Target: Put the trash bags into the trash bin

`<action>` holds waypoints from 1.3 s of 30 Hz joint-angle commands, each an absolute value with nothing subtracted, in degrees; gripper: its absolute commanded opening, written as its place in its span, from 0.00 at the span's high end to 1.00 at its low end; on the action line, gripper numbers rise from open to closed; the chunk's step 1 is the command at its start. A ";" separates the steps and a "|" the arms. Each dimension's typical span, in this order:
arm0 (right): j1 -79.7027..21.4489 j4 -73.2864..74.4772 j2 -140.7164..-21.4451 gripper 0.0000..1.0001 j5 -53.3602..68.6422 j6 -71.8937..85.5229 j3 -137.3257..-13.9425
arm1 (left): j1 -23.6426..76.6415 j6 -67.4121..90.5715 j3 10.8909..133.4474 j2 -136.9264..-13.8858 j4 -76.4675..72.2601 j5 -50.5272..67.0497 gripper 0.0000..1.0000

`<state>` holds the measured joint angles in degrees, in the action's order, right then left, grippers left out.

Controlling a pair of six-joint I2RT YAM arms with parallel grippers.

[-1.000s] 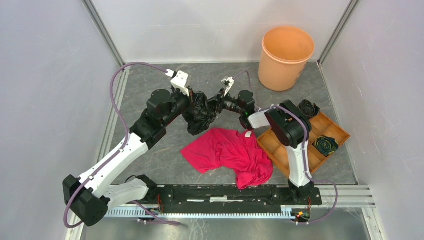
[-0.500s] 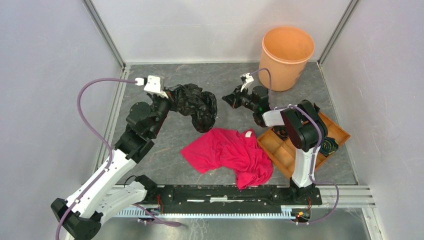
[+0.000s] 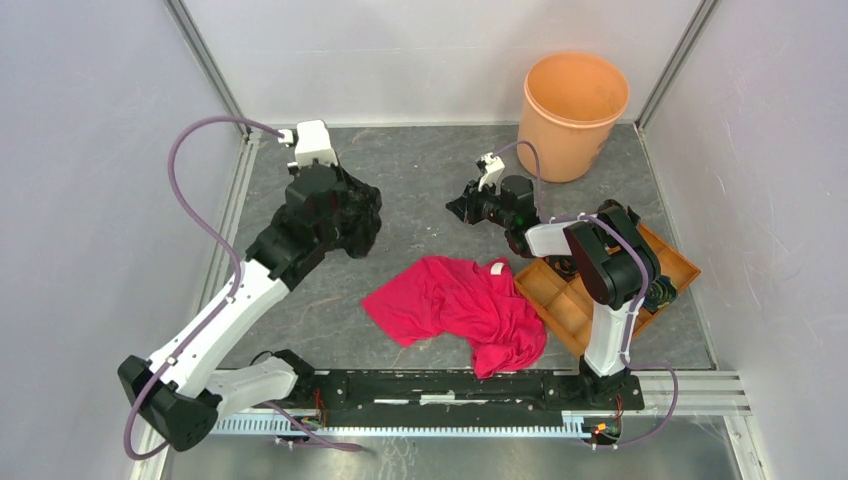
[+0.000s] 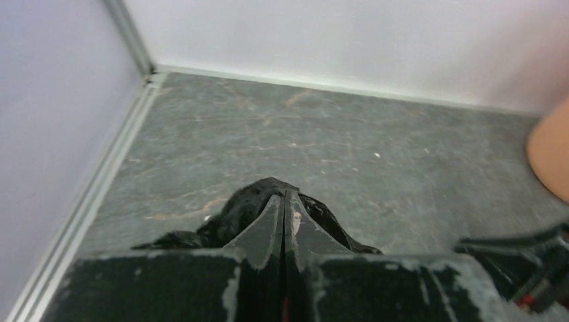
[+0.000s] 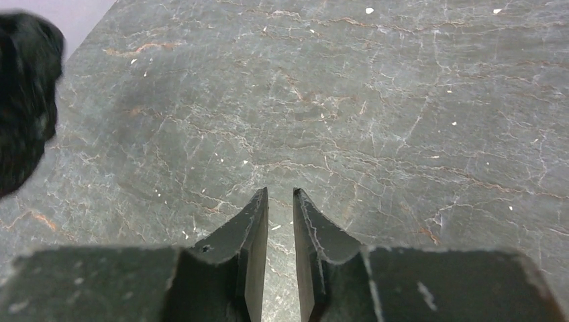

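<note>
The black trash bag (image 3: 352,215) hangs bunched from my left gripper (image 3: 340,200), which is shut on it above the left back part of the table. In the left wrist view the fingertips (image 4: 284,194) pinch the glossy black film (image 4: 235,215). The pale-orange trash bin (image 3: 573,112) stands upright at the back right, far from the bag; its edge shows in the left wrist view (image 4: 553,157). My right gripper (image 3: 462,207) is low over the table centre, slightly open and empty (image 5: 280,192). The bag shows at the left edge of the right wrist view (image 5: 23,100).
A red cloth garment (image 3: 460,305) lies crumpled at the front centre. A brown compartment tray (image 3: 585,300) sits at the right, holding a dark rolled item (image 3: 657,290), partly behind the right arm. Walls and metal rails enclose the table.
The right gripper let go of the bag and drew back to the right. The left gripper carried the bag to the left and bunched it close under the wrist.
</note>
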<state>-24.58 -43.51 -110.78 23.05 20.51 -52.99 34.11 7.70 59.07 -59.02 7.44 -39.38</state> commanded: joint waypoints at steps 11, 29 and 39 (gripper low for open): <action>-24.43 -47.93 -105.32 0.62 21.94 18.32 -49.65 | 33.65 34.21 79.35 -88.37 20.88 -26.95 0.98; -20.71 -50.40 -104.76 0.46 26.58 19.81 -48.12 | 33.27 28.61 74.02 -84.94 19.31 -7.93 0.13; -27.17 -35.97 -107.56 0.14 12.59 22.66 -57.82 | 14.79 23.45 60.80 -68.64 28.76 -9.45 0.00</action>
